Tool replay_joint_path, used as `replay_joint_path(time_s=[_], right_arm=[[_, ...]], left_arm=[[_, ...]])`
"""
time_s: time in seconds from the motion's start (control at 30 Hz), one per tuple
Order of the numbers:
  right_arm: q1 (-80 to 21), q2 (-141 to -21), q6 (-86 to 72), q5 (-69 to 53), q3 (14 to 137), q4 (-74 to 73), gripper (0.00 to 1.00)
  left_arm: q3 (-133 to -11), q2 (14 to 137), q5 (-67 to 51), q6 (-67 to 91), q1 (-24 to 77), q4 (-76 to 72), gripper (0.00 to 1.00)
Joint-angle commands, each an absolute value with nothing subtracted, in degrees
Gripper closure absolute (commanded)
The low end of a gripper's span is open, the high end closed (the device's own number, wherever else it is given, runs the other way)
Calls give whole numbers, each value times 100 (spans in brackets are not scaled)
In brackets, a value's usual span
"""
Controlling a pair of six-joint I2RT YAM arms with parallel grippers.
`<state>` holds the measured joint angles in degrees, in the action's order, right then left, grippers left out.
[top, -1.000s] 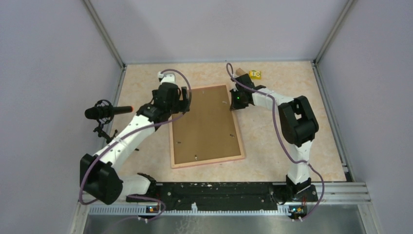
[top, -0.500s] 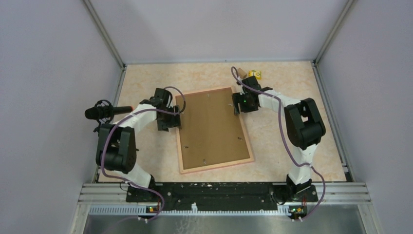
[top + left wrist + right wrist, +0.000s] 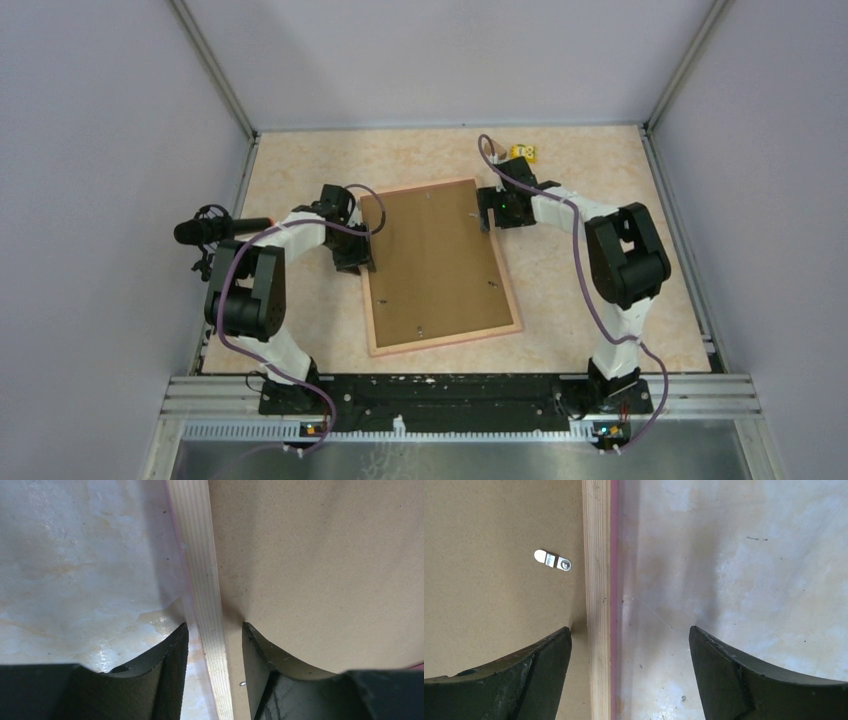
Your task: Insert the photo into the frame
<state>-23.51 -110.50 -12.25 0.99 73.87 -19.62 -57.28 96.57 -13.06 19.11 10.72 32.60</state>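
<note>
The frame (image 3: 445,340) lies face down on the table, its thin pale-wood rails around a brown backing board (image 3: 435,260). The photo is hidden. My left gripper (image 3: 358,258) sits low over the left rail (image 3: 200,555). It (image 3: 214,626) is open and straddles the rail, with one finger (image 3: 170,670) over the table and the other (image 3: 255,665) over the board, a gap on each side. My right gripper (image 3: 490,215) is at the far end of the right rail (image 3: 596,555). It (image 3: 630,629) stands wide open across that rail, touching nothing.
A small metal turn clip (image 3: 552,560) is on the backing board near the right rail. A small yellow object (image 3: 524,152) lies at the back of the table. A black microphone (image 3: 210,230) stands at the left edge. Grey walls enclose the table.
The frame has shifted right and turned a little. My left gripper came down from the far left corner onto the left rail and narrowed. My right gripper let go and opened wide.
</note>
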Motion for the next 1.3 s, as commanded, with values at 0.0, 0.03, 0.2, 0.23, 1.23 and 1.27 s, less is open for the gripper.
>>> replay_joint_path(time_s=[0.0, 0.03, 0.2, 0.23, 1.23, 1.27], right_arm=[[-2399, -11056, -1292, 245, 7422, -1641, 17], [-2399, -11087, -1293, 256, 7437, -1637, 17], [-2399, -11193, -1357, 134, 7442, -1451, 18], [-2399, -11215, -1376, 118, 7453, -1430, 18], [-2557, -11962, -1740, 509, 8228, -1831, 39], [-2556, -11969, -1740, 537, 8239, -1834, 42]], left_arm=[[-5744, 9797, -1252, 1802, 1063, 3188, 53], [-5740, 9804, -1254, 1795, 1063, 3197, 54], [-5738, 9856, -1259, 1793, 1063, 3207, 59], [-5739, 9865, -1264, 1797, 1063, 3206, 60], [-5722, 9870, -1380, 1769, 1063, 3197, 71], [-5722, 9870, -1380, 1767, 1065, 3195, 71]])
